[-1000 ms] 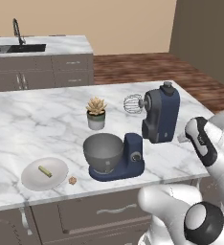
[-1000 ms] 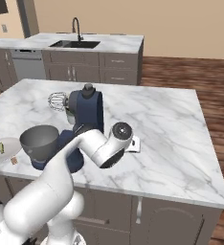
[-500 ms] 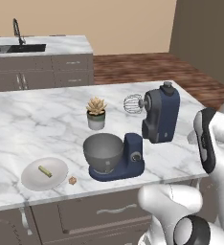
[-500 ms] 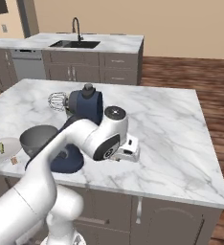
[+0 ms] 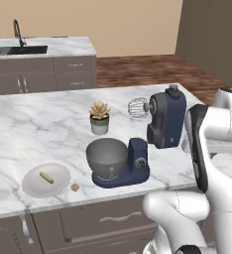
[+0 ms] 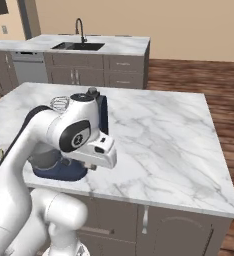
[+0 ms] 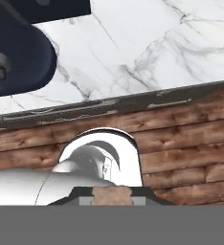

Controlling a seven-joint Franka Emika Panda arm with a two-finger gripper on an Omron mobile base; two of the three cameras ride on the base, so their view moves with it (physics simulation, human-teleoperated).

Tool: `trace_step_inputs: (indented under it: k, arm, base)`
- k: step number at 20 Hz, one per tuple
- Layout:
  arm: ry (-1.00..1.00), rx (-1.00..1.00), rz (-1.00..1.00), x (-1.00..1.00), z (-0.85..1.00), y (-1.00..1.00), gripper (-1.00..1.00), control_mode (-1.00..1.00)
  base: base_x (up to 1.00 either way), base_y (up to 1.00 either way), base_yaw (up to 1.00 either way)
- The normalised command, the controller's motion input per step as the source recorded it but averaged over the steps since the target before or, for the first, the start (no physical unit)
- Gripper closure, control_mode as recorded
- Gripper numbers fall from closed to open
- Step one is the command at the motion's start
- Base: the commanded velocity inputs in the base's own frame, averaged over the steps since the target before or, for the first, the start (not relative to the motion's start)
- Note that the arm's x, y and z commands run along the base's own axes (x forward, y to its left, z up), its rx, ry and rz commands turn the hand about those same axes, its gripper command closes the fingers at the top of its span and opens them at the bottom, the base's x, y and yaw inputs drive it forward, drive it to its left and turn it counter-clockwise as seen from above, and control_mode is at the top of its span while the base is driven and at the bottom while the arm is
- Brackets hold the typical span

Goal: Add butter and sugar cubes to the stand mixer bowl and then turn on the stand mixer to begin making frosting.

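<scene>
In the hand view my gripper [image 7: 111, 196] is open, and the wood floor shows in the gap between the dark tips. My hand [image 6: 100, 150] hovers over the counter's front edge, just right of the navy stand mixer [image 5: 165, 119], whose head is tilted up with its whisk [image 5: 137, 107] clear. The grey stand mixer bowl [image 5: 106, 156] sits on the mixer's base, its side knob [image 5: 142, 162] facing front. Left of it, the butter [image 5: 46, 177] lies on a white plate [image 5: 31, 188]. A sugar cube [image 5: 75, 187] rests on the counter beside the plate.
A potted succulent [image 5: 99, 116] stands behind the bowl. The marble island [image 6: 159, 145] stretches wide to the right of the mixer. A sink counter with a faucet [image 6: 79, 29] runs along the back wall. Below the island's edge is wood floor [image 7: 190, 143].
The arm has swung left, carrying my hand from the open counter toward the mixer. The jaws are open. Nothing on the counter moved.
</scene>
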Motion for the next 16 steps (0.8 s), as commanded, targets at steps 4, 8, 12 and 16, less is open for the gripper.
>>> trace_step_inputs:
  k: [4,8,12,16]
  arm:
    - [0.20,-0.02,0.00,-0.33,0.36,1.00,1.00,-1.00]
    - [0.14,-0.01,0.06,-0.09,0.17,1.00,1.00,-1.00]
    - [0.13,0.00,0.11,0.00,0.27,1.00,1.00,-1.00]
    - [0.17,-0.02,0.10,0.00,0.30,1.00,1.00,-1.00]
  base:
    - [0.00,0.00,0.00]
    - [0.00,0.00,0.00]
    - [0.00,0.00,0.00]
    - [0.00,0.00,0.00]
